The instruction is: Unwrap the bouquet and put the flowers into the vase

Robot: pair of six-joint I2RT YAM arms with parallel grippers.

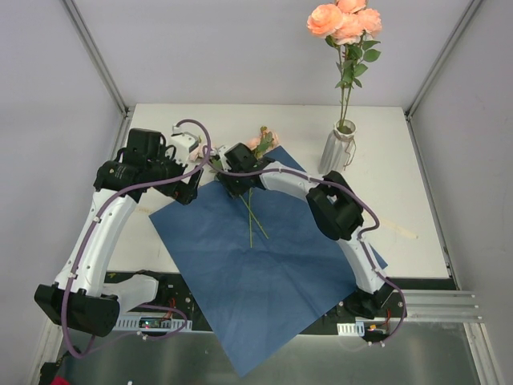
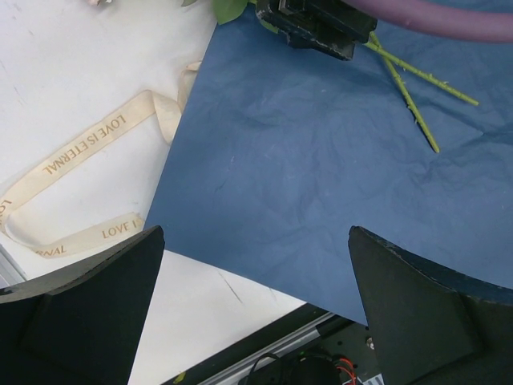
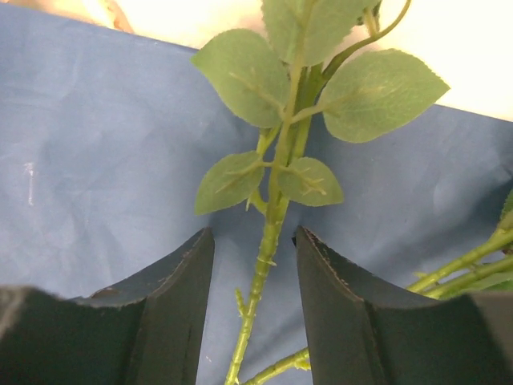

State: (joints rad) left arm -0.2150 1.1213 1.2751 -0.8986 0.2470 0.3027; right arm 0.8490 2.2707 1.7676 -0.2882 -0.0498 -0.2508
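Note:
The bouquet is undone: its blue paper (image 1: pixel 256 281) lies spread flat on the table. The vase (image 1: pixel 337 148) stands at the back right with several peach roses (image 1: pixel 346 20) upright in it. More flowers lie on the paper's far edge, a bloom (image 1: pixel 260 142) behind my right gripper (image 1: pixel 235 183) and bare stems (image 1: pixel 252 216) toward me. In the right wrist view one leafy stem (image 3: pixel 276 184) runs between the jaws of my right gripper (image 3: pixel 255 234), with a gap on each side. My left gripper (image 2: pixel 255 233) hangs wide open over the paper's left edge (image 2: pixel 240 277), holding nothing.
A cream printed ribbon (image 2: pixel 88 148) lies loose on the white table left of the paper. A pale strip (image 1: pixel 401 228) lies on the table at the right. The paper's near corner overhangs the table's front edge (image 1: pixel 240 353). Grey walls enclose the table.

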